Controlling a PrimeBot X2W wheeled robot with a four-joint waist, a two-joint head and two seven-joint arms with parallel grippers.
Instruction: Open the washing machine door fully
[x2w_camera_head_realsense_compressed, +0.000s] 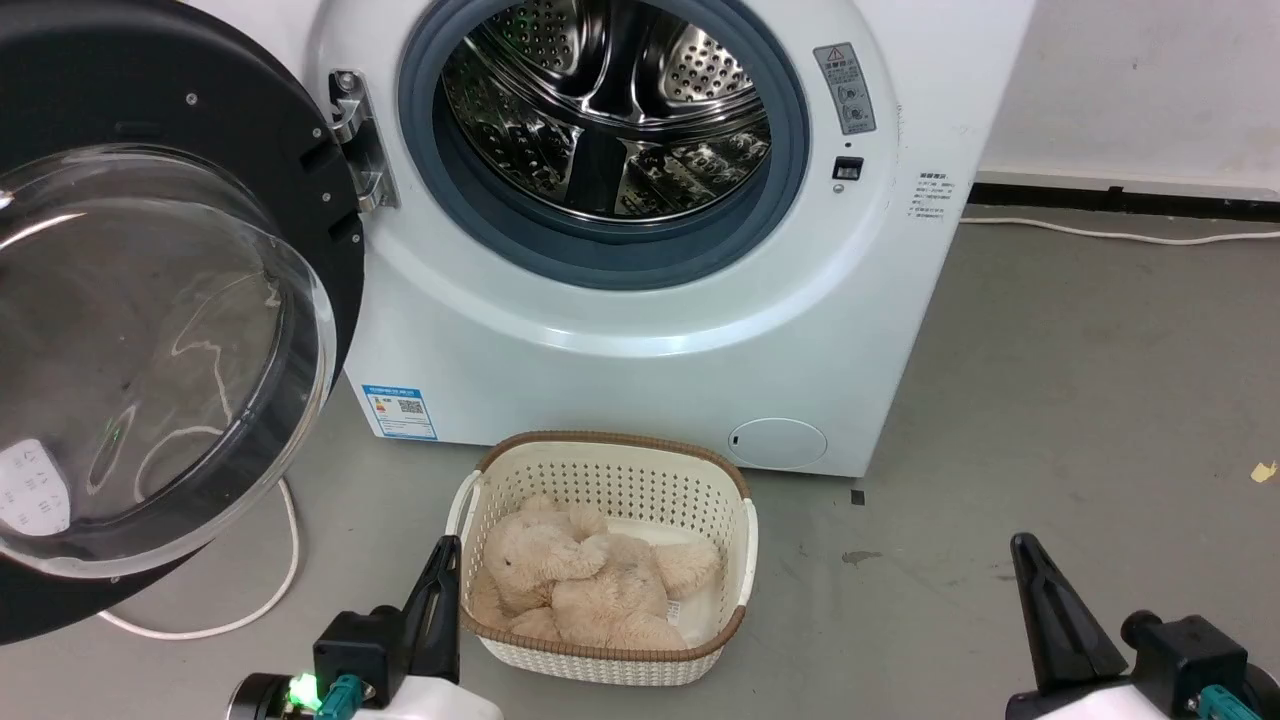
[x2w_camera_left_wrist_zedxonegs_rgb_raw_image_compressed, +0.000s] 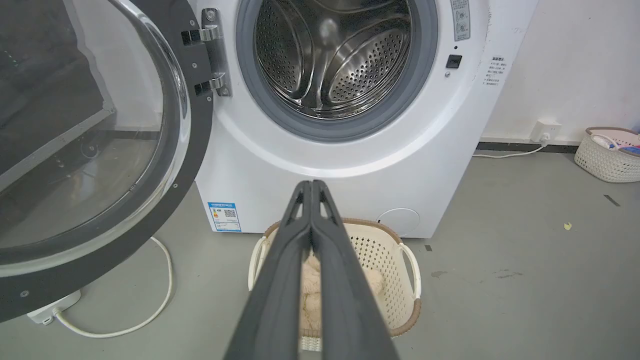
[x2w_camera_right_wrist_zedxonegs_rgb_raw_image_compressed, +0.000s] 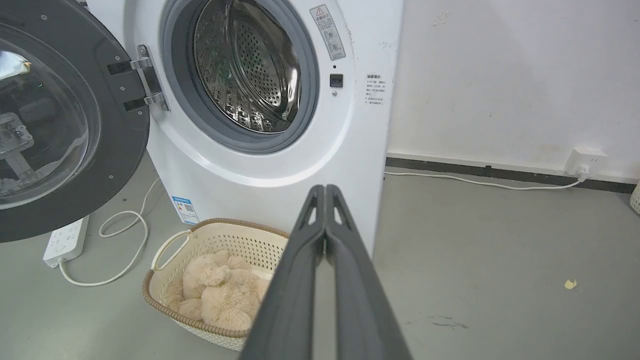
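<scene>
The washing machine door (x2w_camera_head_realsense_compressed: 150, 330), round and glossy black with a bulging clear glass bowl, stands swung wide to the left on its metal hinge (x2w_camera_head_realsense_compressed: 358, 140). It also fills the left of the left wrist view (x2w_camera_left_wrist_zedxonegs_rgb_raw_image_compressed: 95, 145) and the right wrist view (x2w_camera_right_wrist_zedxonegs_rgb_raw_image_compressed: 60, 125). The steel drum (x2w_camera_head_realsense_compressed: 610, 110) lies exposed behind its grey rubber ring. My left gripper (x2w_camera_head_realsense_compressed: 444, 548) is shut and empty, low at the bottom left, well short of the door. My right gripper (x2w_camera_head_realsense_compressed: 1024, 548) is shut and empty at the bottom right, far from the machine.
A cream basket (x2w_camera_head_realsense_compressed: 740, 520) holding a beige plush toy (x2w_camera_head_realsense_compressed: 580, 580) sits on the grey floor before the machine. A white cable (x2w_camera_head_realsense_compressed: 285, 560) and power strip (x2w_camera_right_wrist_zedxonegs_rgb_raw_image_compressed: 65, 240) lie under the door. A second basket (x2w_camera_left_wrist_zedxonegs_rgb_raw_image_compressed: 607, 152) stands by the right wall.
</scene>
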